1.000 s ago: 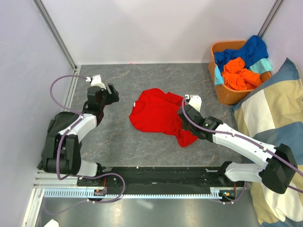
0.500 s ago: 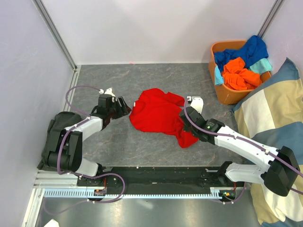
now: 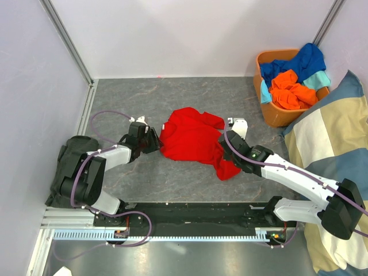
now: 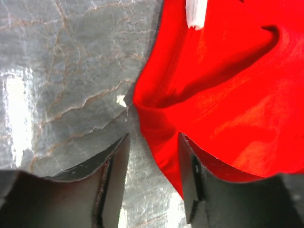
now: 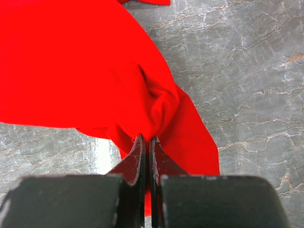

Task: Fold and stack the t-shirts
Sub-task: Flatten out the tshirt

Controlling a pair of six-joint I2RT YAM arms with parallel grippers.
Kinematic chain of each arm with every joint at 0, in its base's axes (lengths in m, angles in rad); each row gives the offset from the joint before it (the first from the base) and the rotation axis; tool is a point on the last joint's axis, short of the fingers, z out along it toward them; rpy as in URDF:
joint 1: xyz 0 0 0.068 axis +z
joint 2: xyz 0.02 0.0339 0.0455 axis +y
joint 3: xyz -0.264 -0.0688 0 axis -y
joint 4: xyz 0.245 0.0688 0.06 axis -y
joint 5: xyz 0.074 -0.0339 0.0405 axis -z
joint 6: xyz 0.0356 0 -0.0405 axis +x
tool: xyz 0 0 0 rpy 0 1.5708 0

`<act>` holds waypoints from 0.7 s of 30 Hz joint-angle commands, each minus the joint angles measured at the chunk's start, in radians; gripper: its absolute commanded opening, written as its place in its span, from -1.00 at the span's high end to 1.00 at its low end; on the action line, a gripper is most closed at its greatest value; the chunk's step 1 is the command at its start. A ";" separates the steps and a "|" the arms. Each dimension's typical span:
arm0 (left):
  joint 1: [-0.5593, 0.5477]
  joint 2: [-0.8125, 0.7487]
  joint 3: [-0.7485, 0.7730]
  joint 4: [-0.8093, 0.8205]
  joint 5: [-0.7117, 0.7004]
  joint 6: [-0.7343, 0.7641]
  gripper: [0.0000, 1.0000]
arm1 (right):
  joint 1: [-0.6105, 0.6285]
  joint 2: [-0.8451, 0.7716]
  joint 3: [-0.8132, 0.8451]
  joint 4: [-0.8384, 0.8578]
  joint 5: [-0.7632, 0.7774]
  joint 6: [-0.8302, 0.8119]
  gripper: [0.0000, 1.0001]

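The soft solid-red short-sleeved t-shirt (image 3: 192, 141) lies crumpled in the middle of the grey marbled table (image 3: 172, 98). The left gripper (image 4: 152, 142) is at its left edge, jaws apart around a fold (not pinching it). The right gripper (image 5: 146, 139) is clenched on a bunch of the shirt's right side. A crumpled orange t-shirt (image 3: 290, 92), a royal blue t-shirt (image 3: 305, 60) and a light teal t-shirt (image 3: 319, 79) sit heaped in the orange plastic tub (image 3: 282, 118) at the far right.

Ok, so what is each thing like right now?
red t-shirt, crumpled on the table, unfolded.
left gripper, open, the shirt's edge between its jaws.
right gripper, shut on the red t-shirt.
basket, full of other t-shirts, jumbled.
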 commanded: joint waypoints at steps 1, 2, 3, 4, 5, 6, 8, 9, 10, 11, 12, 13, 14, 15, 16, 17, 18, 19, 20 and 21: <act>-0.011 0.066 0.020 0.036 -0.020 -0.040 0.09 | 0.000 -0.031 -0.013 0.017 0.015 0.016 1.00; -0.014 0.073 0.025 0.039 -0.022 -0.042 0.24 | 0.000 -0.032 -0.017 0.017 0.018 0.016 1.00; -0.017 0.089 0.028 0.044 -0.017 -0.046 0.42 | 0.000 -0.035 -0.018 0.017 0.018 0.016 1.00; -0.018 0.095 0.029 0.053 -0.014 -0.049 0.64 | 0.000 -0.037 -0.023 0.017 0.018 0.015 1.00; -0.018 0.099 0.031 0.071 -0.007 -0.051 0.70 | 0.000 -0.035 -0.024 0.017 0.016 0.015 1.00; -0.018 0.102 0.033 0.082 0.003 -0.051 0.73 | 0.000 -0.035 -0.026 0.017 0.016 0.013 1.00; -0.020 0.092 0.037 0.091 0.013 -0.055 0.74 | 0.000 -0.046 -0.027 0.012 0.015 0.012 1.00; -0.020 0.084 0.045 0.091 0.016 -0.052 0.74 | -0.001 -0.061 -0.029 0.010 0.016 0.007 1.00; -0.020 0.064 0.052 0.091 0.016 -0.049 0.74 | -0.001 -0.071 -0.030 0.010 0.016 0.004 1.00; -0.020 0.053 0.062 0.090 0.016 -0.046 0.74 | 0.000 -0.080 -0.030 0.010 0.008 0.000 1.00; -0.020 0.044 0.091 0.078 0.015 -0.042 0.74 | -0.001 -0.103 -0.033 0.012 -0.002 -0.007 1.00; -0.020 0.038 0.111 0.068 0.013 -0.037 0.76 | 0.000 -0.115 -0.035 0.016 -0.016 -0.032 1.00; -0.020 0.032 0.132 0.059 0.015 -0.032 0.77 | 0.000 -0.130 -0.038 0.021 -0.059 -0.045 1.00; -0.020 0.033 0.187 0.041 0.016 -0.023 0.78 | 0.000 -0.155 -0.040 0.021 -0.071 -0.054 1.00; -0.020 0.036 0.218 0.032 0.016 -0.019 0.79 | 0.000 -0.170 -0.038 0.020 -0.090 -0.066 1.00; -0.021 0.049 0.249 0.024 0.021 -0.011 0.87 | 0.000 -0.186 -0.036 0.015 -0.123 -0.076 1.00; -0.020 0.058 0.320 0.004 0.036 0.009 0.94 | 0.000 -0.216 -0.032 0.007 -0.146 -0.083 1.00; -0.020 0.067 0.359 -0.007 0.039 0.017 0.96 | 0.000 -0.229 -0.026 0.004 -0.166 -0.091 1.00; -0.020 0.076 0.396 -0.018 0.046 0.021 0.96 | 0.000 -0.241 -0.021 0.000 -0.189 -0.112 1.00; -0.020 0.095 0.471 -0.027 0.052 0.032 0.96 | 0.000 -0.258 -0.004 -0.016 -0.224 -0.120 1.00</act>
